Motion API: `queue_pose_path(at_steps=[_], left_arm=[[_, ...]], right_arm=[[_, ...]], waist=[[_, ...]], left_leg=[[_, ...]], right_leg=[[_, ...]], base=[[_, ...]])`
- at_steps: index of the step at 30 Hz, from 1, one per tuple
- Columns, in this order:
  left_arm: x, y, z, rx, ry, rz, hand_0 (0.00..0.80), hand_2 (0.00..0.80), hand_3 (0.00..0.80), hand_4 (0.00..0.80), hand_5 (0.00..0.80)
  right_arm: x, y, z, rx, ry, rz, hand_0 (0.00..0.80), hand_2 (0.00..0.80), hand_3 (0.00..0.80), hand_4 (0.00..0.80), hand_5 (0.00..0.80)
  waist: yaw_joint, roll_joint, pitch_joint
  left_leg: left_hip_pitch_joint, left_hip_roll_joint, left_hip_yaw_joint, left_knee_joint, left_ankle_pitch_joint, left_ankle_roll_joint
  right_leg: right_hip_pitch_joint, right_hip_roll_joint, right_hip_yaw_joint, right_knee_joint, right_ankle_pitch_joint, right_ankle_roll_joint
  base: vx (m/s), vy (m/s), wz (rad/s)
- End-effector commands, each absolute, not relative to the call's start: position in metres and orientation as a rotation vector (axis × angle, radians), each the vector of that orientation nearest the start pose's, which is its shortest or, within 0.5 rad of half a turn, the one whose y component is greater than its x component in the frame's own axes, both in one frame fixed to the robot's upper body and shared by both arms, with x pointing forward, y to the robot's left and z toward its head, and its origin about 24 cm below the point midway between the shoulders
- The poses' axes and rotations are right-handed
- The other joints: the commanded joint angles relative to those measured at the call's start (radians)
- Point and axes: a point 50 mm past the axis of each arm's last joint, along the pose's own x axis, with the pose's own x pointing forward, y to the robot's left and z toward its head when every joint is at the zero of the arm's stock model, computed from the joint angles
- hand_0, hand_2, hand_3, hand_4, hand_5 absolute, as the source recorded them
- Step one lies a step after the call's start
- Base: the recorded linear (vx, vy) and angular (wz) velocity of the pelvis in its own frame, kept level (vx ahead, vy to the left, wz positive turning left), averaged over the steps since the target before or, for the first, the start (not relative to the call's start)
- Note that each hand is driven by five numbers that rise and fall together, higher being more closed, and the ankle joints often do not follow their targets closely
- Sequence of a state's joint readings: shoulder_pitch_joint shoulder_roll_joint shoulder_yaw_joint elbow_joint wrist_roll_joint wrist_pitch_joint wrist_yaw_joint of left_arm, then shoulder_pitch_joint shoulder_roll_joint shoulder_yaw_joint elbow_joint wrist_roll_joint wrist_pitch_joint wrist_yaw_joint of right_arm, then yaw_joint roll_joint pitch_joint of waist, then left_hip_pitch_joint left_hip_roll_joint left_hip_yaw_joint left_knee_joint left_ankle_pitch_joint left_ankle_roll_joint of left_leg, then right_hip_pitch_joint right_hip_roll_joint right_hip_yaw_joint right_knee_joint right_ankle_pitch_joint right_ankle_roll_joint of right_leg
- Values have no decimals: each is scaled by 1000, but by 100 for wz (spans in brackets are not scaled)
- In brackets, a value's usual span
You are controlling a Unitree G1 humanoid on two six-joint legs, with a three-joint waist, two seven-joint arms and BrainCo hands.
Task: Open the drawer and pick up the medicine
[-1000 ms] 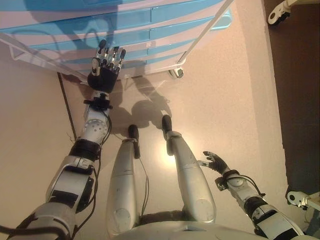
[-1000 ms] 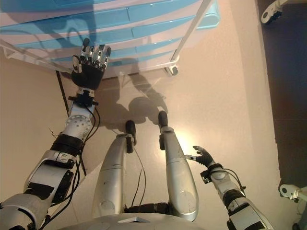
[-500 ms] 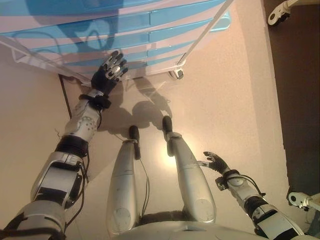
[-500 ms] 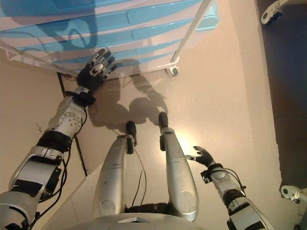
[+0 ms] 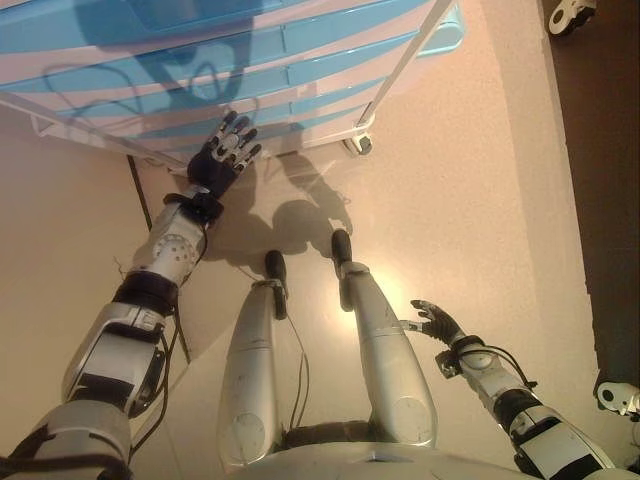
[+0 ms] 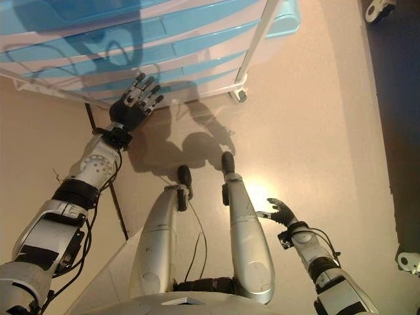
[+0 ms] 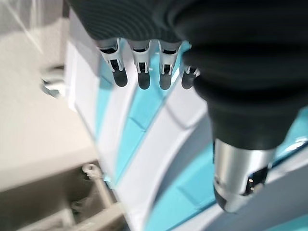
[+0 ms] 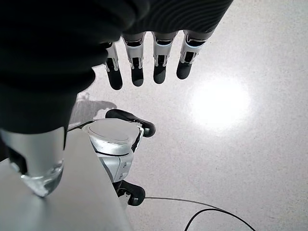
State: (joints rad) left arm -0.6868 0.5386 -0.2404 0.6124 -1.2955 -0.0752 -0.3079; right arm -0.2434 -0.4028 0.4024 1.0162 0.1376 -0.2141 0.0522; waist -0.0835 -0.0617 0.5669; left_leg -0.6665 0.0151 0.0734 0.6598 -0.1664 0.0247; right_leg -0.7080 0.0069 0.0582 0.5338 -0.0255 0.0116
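Note:
A drawer cart [image 5: 250, 60] with several white-and-blue drawers, all closed, stands on small wheels ahead of me. My left hand [image 5: 222, 158] is open, fingers straight and spread, just in front of the lowest drawers [image 7: 144, 125] without holding anything. My right hand [image 5: 437, 322] hangs low by my right side over the floor, fingers relaxed and open, empty. No medicine shows in any view.
The cart's white frame post [image 5: 405, 65] and a wheel [image 5: 358, 143] stand at its right corner. A dark floor seam [image 5: 145, 215] runs under my left arm. Caster wheels of other furniture show at the far right [image 5: 565, 12] and the lower right [image 5: 618, 396].
My left hand has swung from the lower drawers down and right, its fingers still spread near the cart's bottom edge. The camera has shifted slightly. The right hand has not moved.

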Motion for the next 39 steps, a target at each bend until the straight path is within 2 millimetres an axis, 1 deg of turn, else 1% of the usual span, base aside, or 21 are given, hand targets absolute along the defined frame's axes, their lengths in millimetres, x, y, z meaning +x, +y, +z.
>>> queue_pose_path(at_steps=[1, 2, 3, 5, 6, 9, 12, 15, 16, 17, 21, 25, 26, 27, 36, 39], left_arm=[[369, 213, 180, -885, -421, -344, 0, 0, 0, 0, 0], [370, 214, 185, -923, -448, -358, 0, 0, 0, 0, 0], [370, 213, 188, -965, -475, -372, 0, 0, 0, 0, 0], [371, 211, 197, -1040, -508, -392, 0, 0, 0, 0, 0], [371, 209, 206, -1100, -549, -399, 0, 0, 0, 0, 0], [372, 207, 223, -1201, -620, -439, 0, 0, 0, 0, 0], [372, 206, 245, -1250, -716, -493, 0, 0, 0, 0, 0], [368, 201, 265, -1230, -814, -588, 0, 0, 0, 0, 0], [366, 199, 271, -1207, -846, -621, 0, 0, 0, 0, 0], [363, 195, 277, -1187, -873, -657, 0, 0, 0, 0, 0], [354, 186, 294, -1114, -981, -763, 0, 0, 0, 0, 0], [346, 183, 303, -1069, -1051, -828, 0, 0, 0, 0, 0], [345, 184, 305, -1053, -1064, -839, 0, 0, 0, 0, 0], [343, 183, 307, -1040, -1076, -858, 0, 0, 0, 0, 0], [337, 183, 312, -922, -1058, -881, 0, 0, 0, 0, 0], [336, 186, 312, -905, -1044, -870, 0, 0, 0, 0, 0]], right_arm=[[210, -234, -97, -467, 681, 214, 0, 0, 0, 0, 0], [209, -232, -98, -463, 681, 218, 0, 0, 0, 0, 0], [208, -231, -99, -462, 685, 223, 0, 0, 0, 0, 0], [208, -229, -100, -458, 683, 228, 0, 0, 0, 0, 0], [209, -226, -101, -456, 682, 235, 0, 0, 0, 0, 0], [211, -221, -101, -444, 675, 241, 0, 0, 0, 0, 0], [212, -217, -101, -442, 668, 253, 0, 0, 0, 0, 0], [213, -217, -101, -441, 664, 255, 0, 0, 0, 0, 0], [213, -218, -101, -442, 664, 257, 0, 0, 0, 0, 0], [214, -218, -100, -443, 663, 258, 0, 0, 0, 0, 0], [213, -221, -100, -451, 663, 260, 0, 0, 0, 0, 0], [211, -223, -101, -462, 669, 258, 0, 0, 0, 0, 0], [210, -224, -101, -465, 671, 258, 0, 0, 0, 0, 0], [209, -225, -102, -467, 672, 258, 0, 0, 0, 0, 0], [207, -228, -102, -477, 682, 261, 0, 0, 0, 0, 0], [206, -228, -103, -474, 685, 264, 0, 0, 0, 0, 0]], waist=[[1, 23, -47], [1, 19, -47], [1, 17, -47], [2, 12, -47], [2, 6, -47], [4, -6, -47], [1, -18, -47], [0, -24, -47], [-2, -26, -47], [-1, -22, -47], [-2, -14, -47], [-3, -3, -47], [-5, -4, -47], [-5, -3, -47], [0, 7, -47], [4, 9, -47]], left_leg=[[26, -53, 63, -135, 51, 61], [23, -51, 63, -133, 49, 61], [38, -52, 52, -124, 16, 57], [35, -51, 51, -124, 14, 57], [35, -51, 50, -125, 13, 57], [32, -51, 46, -127, 9, 57], [30, -51, 43, -125, 2, 56], [24, -54, 40, -124, 0, 57], [10, -51, 51, -125, 23, 61], [25, -56, 39, -122, -8, 57], [28, -61, 38, -123, -9, 57], [38, -65, 38, -127, -11, 58], [30, -63, 49, -133, 16, 61], [34, -64, 49, -136, 17, 62], [66, -65, 51, -153, 23, 63], [81, -63, 54, -163, 29, 62]], right_leg=[[33, 47, -89, 25, -41, -50], [31, 47, -90, 25, -41, -50], [46, 50, -85, 35, -70, -44], [46, 52, -86, 32, -70, -45], [47, 54, -86, 28, -70, -45], [48, 58, -87, 20, -70, -47], [48, 62, -86, 16, -71, -47], [40, 63, -87, 17, -70, -50], [27, 61, -93, 13, -49, -56], [37, 66, -86, 26, -79, -51], [31, 67, -82, 43, -87, -55], [32, 68, -78, 55, -94, -55], [24, 64, -83, 46, -69, -61], [27, 63, -82, 45, -69, -61], [58, 55, -82, 38, -68, -55], [75, 51, -83, 27, -65, -52]], base=[[-7, -39, 4], [88, -17, 4], [93, -20, 4], [46, -28, 4], [-3, -38, 4], [-4, -45, 2], [-5, -11, 1], [-33, -9, 0], [0, 0, 0], [0, 0, 0], [20, 10, 0], [-14, 32, 2], [-73, 13, 0], [-74, 4, 3], [6, 2, 1], [21, 2, 1]])
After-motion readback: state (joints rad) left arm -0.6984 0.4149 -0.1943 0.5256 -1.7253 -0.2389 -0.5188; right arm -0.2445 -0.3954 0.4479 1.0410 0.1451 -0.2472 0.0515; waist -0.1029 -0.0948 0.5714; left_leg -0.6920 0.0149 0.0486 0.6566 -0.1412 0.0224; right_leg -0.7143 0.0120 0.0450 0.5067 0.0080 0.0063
